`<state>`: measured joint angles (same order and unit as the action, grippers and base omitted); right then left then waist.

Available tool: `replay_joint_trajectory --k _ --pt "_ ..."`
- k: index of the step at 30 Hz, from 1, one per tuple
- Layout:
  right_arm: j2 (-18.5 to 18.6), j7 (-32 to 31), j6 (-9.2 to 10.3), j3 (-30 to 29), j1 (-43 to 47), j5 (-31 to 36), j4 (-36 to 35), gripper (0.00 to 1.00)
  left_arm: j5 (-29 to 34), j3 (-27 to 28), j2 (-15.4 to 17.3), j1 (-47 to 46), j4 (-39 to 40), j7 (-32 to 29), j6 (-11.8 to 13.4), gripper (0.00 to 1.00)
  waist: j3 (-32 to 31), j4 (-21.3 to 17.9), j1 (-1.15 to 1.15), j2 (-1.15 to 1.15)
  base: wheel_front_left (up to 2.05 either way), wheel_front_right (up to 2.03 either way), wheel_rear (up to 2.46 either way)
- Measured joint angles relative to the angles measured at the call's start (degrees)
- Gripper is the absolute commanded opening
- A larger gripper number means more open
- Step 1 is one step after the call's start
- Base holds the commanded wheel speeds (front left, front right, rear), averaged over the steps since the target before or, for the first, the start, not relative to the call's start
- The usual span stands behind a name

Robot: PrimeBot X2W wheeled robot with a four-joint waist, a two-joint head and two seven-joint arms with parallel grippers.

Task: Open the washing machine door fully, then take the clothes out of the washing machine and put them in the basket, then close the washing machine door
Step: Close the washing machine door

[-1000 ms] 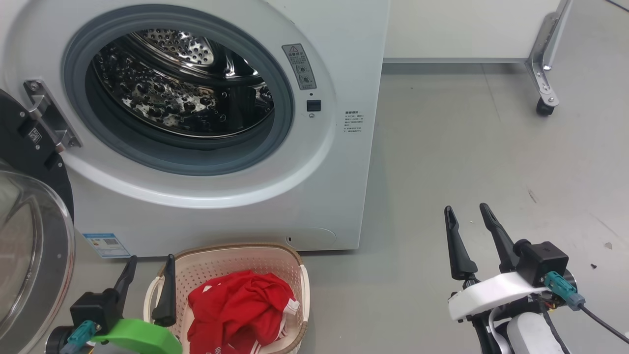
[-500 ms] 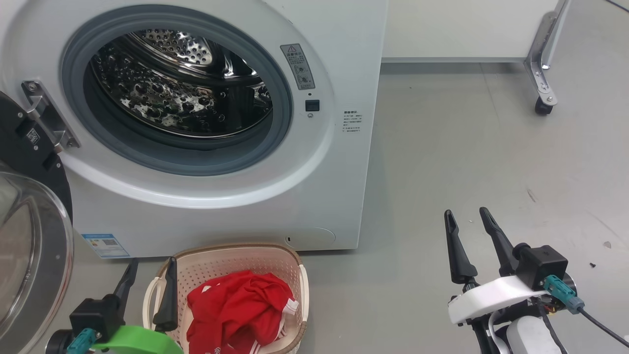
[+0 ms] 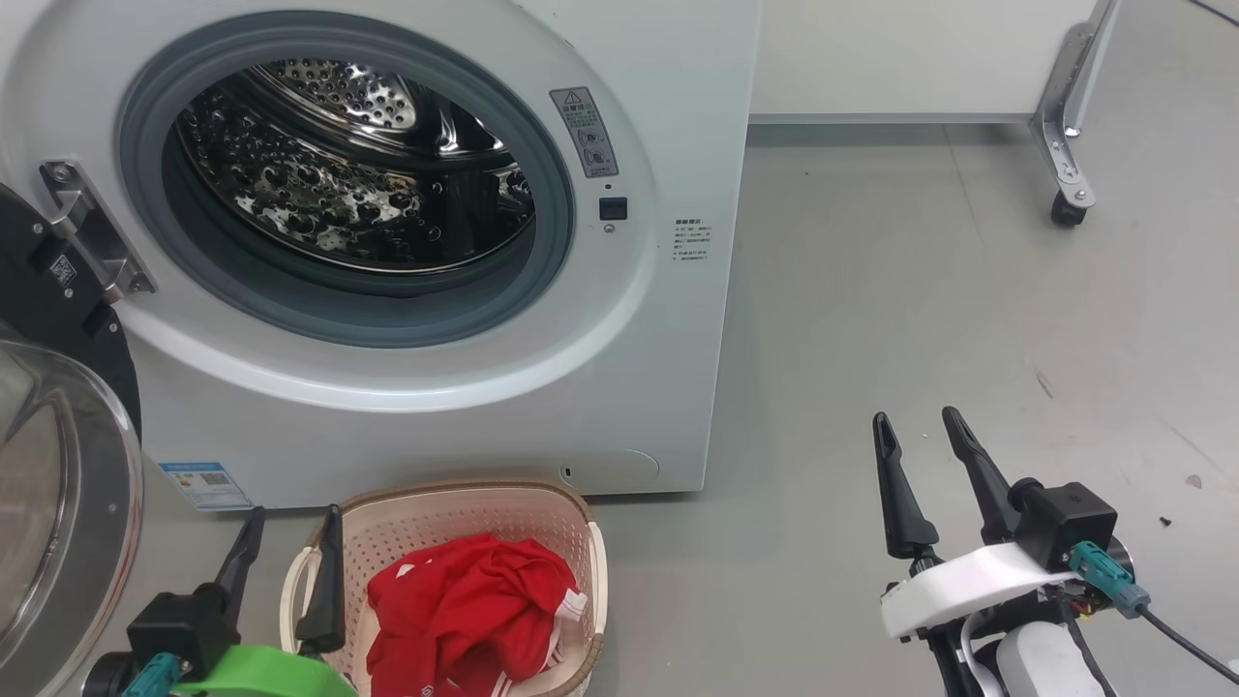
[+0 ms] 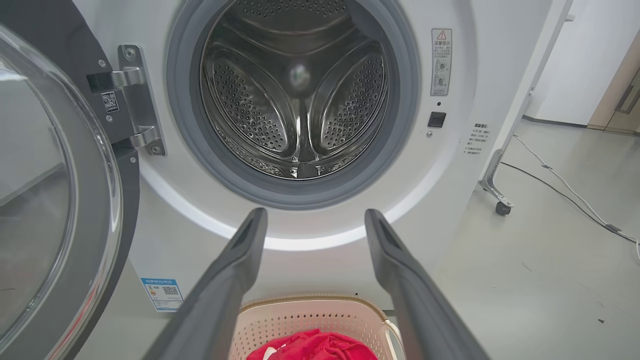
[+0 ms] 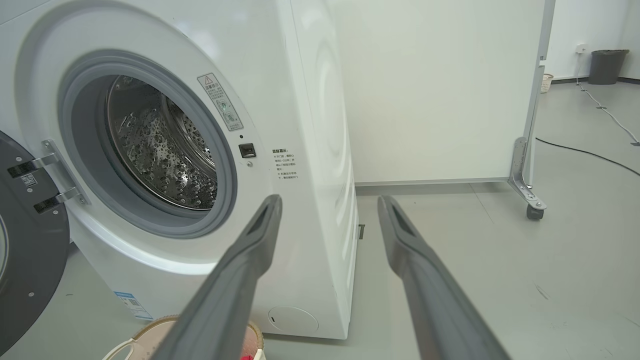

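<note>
Head view first: washer (image 3: 668, 387) taking up the upper left, door (image 3: 48, 465) swung wide open at the left edge, hanging off the hinge (image 3: 87, 232), glass bowl bulging into the frame. Shiny perforated drum (image 3: 339, 184) inside the grey gasket (image 3: 561, 242). Bottom centre-left, basket (image 3: 465, 487) parked on the floor (image 3: 920, 290) right in front of the washer, blue label (image 3: 205, 482) just up and left of it. Bunched up inside the basket, clothes (image 3: 465, 610), red with a bit of white stripe showing on the right side.

Down at the lower left, left gripper (image 3: 295, 513) with fingers spread well apart and nothing between them. One finger overlapping the basket's left rim from this angle, can't tell whether actually touching. Over at the lower right, right gripper (image 3: 916, 418) above bare floor, well apart from the basket, fingers also parted, not holding anything.

Left wrist view: same spread fingers framing the drum opening up top, basket and red fabric peeking in at the bottom edge.

Right wrist view: parted fingers pointing toward the washer's right front corner, caster leg (image 5: 522, 175) off to the right.
</note>
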<state>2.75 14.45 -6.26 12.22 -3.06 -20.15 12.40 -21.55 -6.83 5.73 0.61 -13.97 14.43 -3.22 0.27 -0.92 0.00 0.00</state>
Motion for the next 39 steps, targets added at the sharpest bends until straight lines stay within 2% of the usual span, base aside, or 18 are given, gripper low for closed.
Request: replay_joint_trajectory --k 39 --pt "0.0 0.0 -0.19 0.9 0.0 0.0 0.0 1.00 1.6 0.5 0.0 2.0 2.8 0.0 0.4 1.00 0.3 -0.3 0.00 0.00 0.00 0.00 0.00"
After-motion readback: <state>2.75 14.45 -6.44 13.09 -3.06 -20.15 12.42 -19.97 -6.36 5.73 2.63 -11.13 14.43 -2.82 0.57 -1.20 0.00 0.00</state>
